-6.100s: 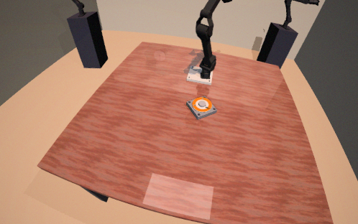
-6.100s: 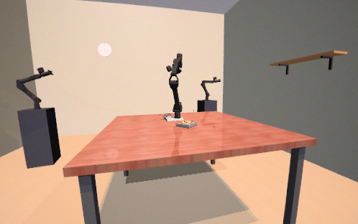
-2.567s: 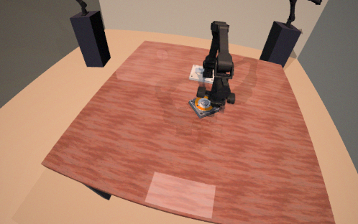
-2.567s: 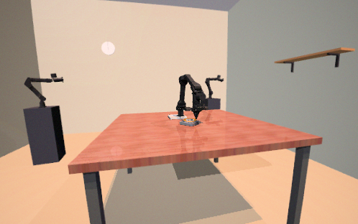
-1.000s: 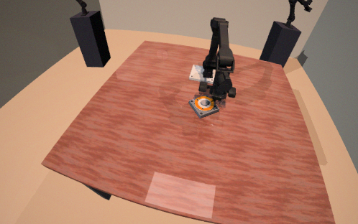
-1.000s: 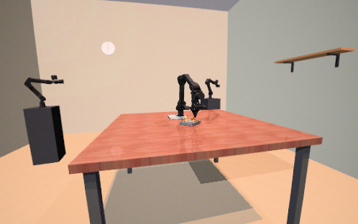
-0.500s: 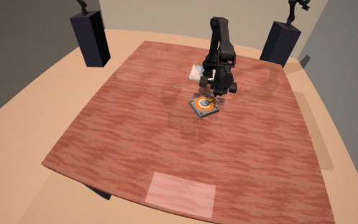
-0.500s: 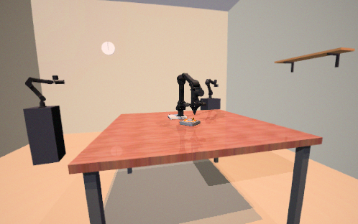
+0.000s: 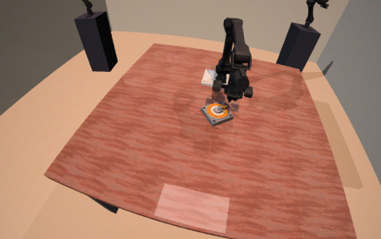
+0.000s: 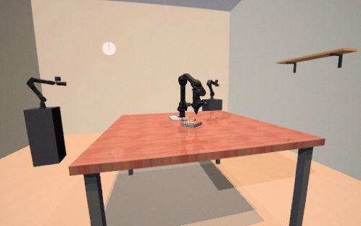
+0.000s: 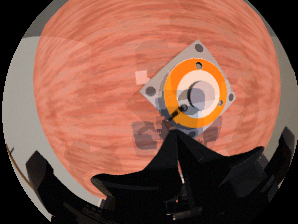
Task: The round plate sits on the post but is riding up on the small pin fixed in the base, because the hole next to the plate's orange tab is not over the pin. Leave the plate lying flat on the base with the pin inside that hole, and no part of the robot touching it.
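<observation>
Near the table's [image 10: 152,145] far middle, just in front of the arm's white mount [image 9: 210,77]: a square grey base [image 9: 218,120] carrying the round plate [image 9: 216,110], orange ring around a pale centre on the post [image 11: 198,94]. Whether lying flat or riding up on the pin — cannot tell from these views; pin itself not made out.

Looks rigid and light, a thin hard disc free to turn about the post; probably smooth on top, so likely to slip under a pressing fingertip. Not fragile by appearance. Little to pinch at the rim where it sits low on the base. Best purchase, as a judgement: the small dark-edged tab [image 11: 177,113] at the ring's lower left in the wrist view, pushed sideways to rotate the hole over the pin, rather than any grasp. Small holes in the base corners visible; the plate's own hole not clearly told apart.

To the right and just behind the plate: gripper [image 9: 234,100], fingers together on nothing, tips pointing down close beside the rim, seemingly clear of it.

No brands, labels or readable writing anywhere.
</observation>
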### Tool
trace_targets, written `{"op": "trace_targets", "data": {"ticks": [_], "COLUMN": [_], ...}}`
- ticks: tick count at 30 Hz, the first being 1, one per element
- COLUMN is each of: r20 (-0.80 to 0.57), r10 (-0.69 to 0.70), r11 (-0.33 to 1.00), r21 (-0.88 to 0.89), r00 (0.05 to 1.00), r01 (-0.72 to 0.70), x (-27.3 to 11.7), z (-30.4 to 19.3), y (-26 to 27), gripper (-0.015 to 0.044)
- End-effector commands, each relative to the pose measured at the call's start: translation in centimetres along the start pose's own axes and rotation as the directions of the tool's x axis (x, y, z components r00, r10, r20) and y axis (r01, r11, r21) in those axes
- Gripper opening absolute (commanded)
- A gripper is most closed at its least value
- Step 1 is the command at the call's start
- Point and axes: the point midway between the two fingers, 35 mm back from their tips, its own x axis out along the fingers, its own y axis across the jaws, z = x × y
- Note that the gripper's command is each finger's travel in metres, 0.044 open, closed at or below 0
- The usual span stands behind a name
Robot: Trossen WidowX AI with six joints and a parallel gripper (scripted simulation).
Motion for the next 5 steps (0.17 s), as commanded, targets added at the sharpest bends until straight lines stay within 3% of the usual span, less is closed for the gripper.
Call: {"op": "trace_targets", "data": {"ticks": [1,5], "r20": [0.002,0.002], "r10": [0.001,0.001], "r11": [1.0,1.0], "r21": [0.0,0.0], "r00": [1.0,1.0], "r01": [-0.001,-0.001], "x": [-0.01,-0.01], "z": [0.04,0.04], "y": [0.0,0.0], "gripper": [0.0,0.0]}}
